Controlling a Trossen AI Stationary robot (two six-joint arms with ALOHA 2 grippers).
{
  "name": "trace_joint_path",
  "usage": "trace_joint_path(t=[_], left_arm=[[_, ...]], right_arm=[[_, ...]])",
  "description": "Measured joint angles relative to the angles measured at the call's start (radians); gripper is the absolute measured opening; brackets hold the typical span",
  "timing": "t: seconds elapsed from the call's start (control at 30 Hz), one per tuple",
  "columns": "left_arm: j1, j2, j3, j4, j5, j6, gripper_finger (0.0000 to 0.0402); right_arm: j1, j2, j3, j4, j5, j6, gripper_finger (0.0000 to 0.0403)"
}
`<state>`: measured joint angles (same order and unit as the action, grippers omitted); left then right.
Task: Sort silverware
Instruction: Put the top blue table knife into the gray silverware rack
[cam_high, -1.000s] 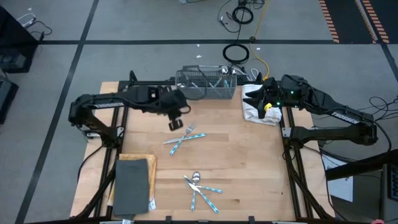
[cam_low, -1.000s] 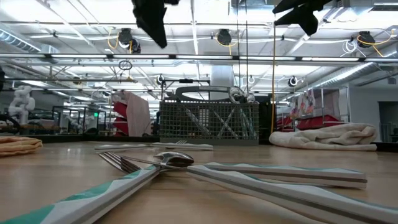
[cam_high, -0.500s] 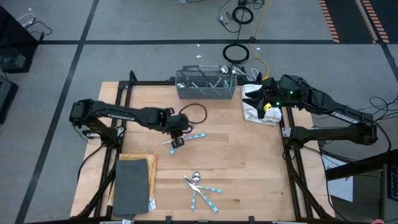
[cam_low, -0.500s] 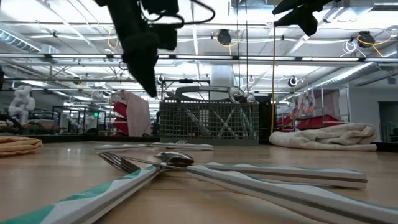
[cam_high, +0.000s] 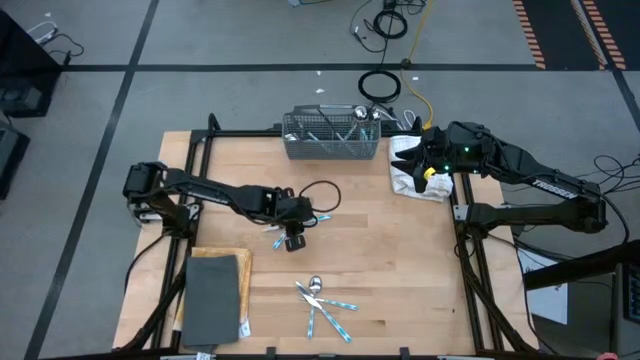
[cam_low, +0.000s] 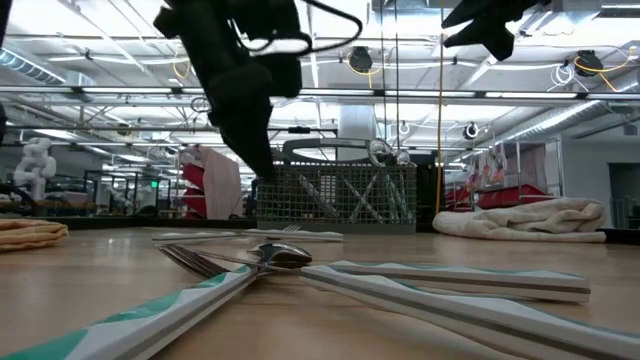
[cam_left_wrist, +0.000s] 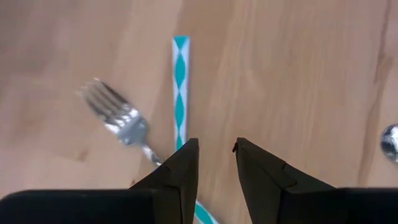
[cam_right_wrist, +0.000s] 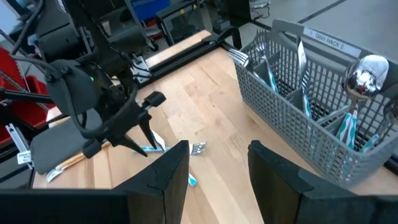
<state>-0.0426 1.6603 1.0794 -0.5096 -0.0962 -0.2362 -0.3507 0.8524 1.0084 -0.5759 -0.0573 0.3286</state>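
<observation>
A: So, which arm is nearer the loose silverware?

B: Left gripper (cam_high: 293, 240), right over the crossed pair mid-table; fingers (cam_left_wrist: 180, 177) slightly parted, holding nothing.

A: Which way does the piece lie?

B: In the left wrist view a blue handle (cam_left_wrist: 180, 87) runs straight ahead from the finger gap; the fork (cam_left_wrist: 118, 115) angles off beside it. Gap looks crosswise to the handle.

A: Right gripper (cam_high: 407, 153)?

B: Waiting above the towel (cam_high: 415, 178) beside the basket (cam_high: 331, 142), open, empty. More pieces near the front edge (cam_high: 320, 295).
</observation>
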Motion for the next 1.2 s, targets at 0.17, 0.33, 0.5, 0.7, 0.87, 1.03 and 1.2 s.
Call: trace_joint_path(t=[0.17,0.33,0.5,0.7,0.87,1.03,1.2], left_arm=[[0.007,0.055,0.000,0.016,0.030,0.014,0.0114],[0.025,0.091,0.000,0.016,-0.010,0.036,0.0114],[0.044,0.119,0.000,0.009,-0.008,0.043,0.0114],[0.055,0.188,0.000,0.048,0.001,0.065,0.0114],[0.066,0.257,0.008,0.052,0.070,0.085,0.0094],[0.067,0.265,0.013,0.034,0.079,0.083,0.0022],[0.066,0.224,0.050,-0.014,0.083,0.065,0.0022]], right_arm=[[0.000,0.000,0.000,-0.033,0.000,-0.006,0.0153],[0.000,0.000,0.000,-0.055,0.000,-0.019,0.0153],[0.000,0.000,0.000,-0.059,0.000,-0.034,0.0153],[0.000,0.000,0.000,-0.063,0.000,-0.038,0.0153],[0.000,-0.001,0.000,-0.065,0.000,-0.033,0.0153],[0.000,-0.001,0.000,-0.066,-0.001,-0.023,0.0153],[0.000,-0.001,0.000,-0.065,-0.001,-0.023,0.0153]])
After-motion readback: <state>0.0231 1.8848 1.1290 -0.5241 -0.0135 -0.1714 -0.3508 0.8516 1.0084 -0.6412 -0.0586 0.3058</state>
